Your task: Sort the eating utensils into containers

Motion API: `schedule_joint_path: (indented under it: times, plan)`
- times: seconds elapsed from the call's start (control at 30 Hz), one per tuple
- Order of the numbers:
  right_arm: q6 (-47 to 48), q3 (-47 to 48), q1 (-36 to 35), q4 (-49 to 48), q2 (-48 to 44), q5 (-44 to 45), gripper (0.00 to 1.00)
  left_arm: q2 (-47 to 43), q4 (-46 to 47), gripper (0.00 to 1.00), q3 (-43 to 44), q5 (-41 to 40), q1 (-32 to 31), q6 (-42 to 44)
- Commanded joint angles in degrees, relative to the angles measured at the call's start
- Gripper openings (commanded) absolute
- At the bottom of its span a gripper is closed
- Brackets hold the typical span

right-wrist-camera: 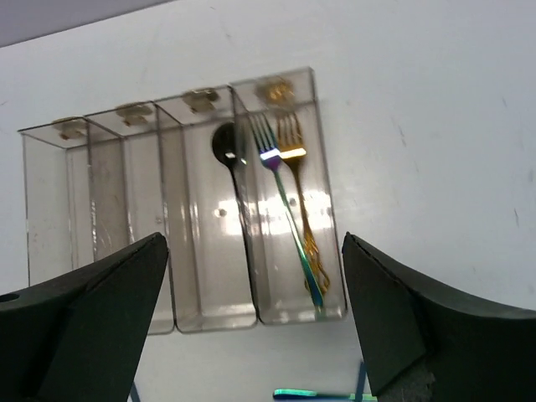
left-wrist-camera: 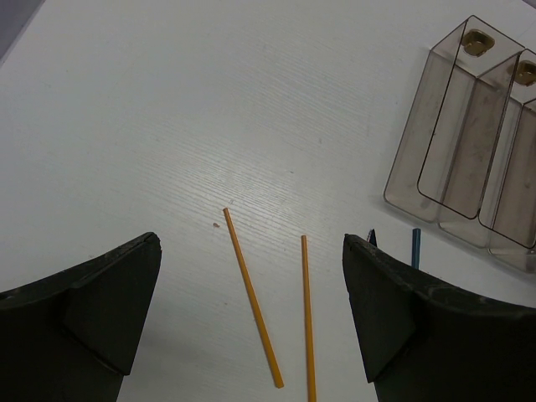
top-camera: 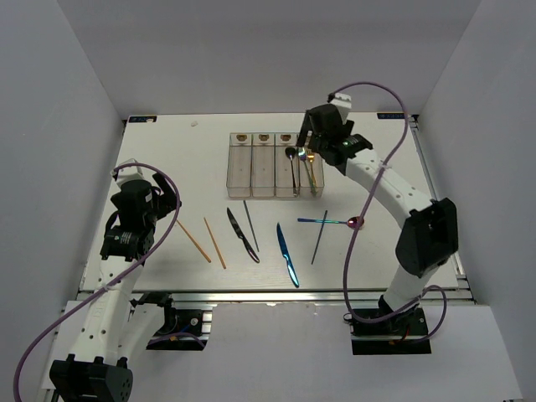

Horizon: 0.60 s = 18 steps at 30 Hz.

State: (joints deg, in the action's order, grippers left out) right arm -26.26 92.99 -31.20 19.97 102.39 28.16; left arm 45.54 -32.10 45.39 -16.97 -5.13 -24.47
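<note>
Eating utensils divide into two groups here. A black spoon point(right-wrist-camera: 224, 149) lies in the third compartment of the four joined clear plastic bins point(top-camera: 240, 172), while an iridescent purple fork point(right-wrist-camera: 265, 138) and a gold fork point(right-wrist-camera: 289, 134) share the rightmost, which suggests sorting by kind. Loose on the white table point(top-camera: 167, 151) lie two tan wooden chopsticks point(left-wrist-camera: 255, 306), a black knife point(top-camera: 243, 234), a blue knife point(top-camera: 287, 254), two thin dark sticks point(top-camera: 250, 224) and a pink-bowled spoon point(top-camera: 331, 221). Your right gripper point(right-wrist-camera: 253, 243) hovers over the bins, jaws apart and empty. Your left gripper point(left-wrist-camera: 251, 241), likewise spread and empty, hangs above the chopsticks, probably because that arm is nearest to collect them.
</note>
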Motion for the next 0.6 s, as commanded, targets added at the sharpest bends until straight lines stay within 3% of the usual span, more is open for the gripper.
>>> schedule_joint_path:
  times: [0.0,0.17,0.37,0.4,0.47,0.57]
  plan:
    - [-12.6,-6.3,0.0,10.0,-5.1,8.5,0.89,-0.4,0.7,0.98,0.1,-0.2,-0.4,0.3]
    - [-34.2,-18.6,0.0,18.5,-10.9,12.6,0.82,-0.5,0.6,0.98,0.1,-0.9,-0.4,0.2]
    - [-50.5,-22.4,0.0,29.8,-9.8,10.5,0.74,-1.1,0.6,0.98,0.0,-1.0,-0.4,0.1]
    - [-51.4,-22.9,0.0,29.7,-9.1,9.6,0.71,-1.0,0.7,0.98,0.1,-0.9,-0.4,0.1]
    - [-44.3,-24.9,-0.1,23.3,-9.6,5.3,0.7,-0.9,0.8,0.98,0.1,-0.6,-0.4,0.1]
    - [-37.0,-30.4,-0.4,12.5,-12.3,1.2,0.77,-0.8,0.7,0.98,0.1,-0.2,-0.6,0.2]
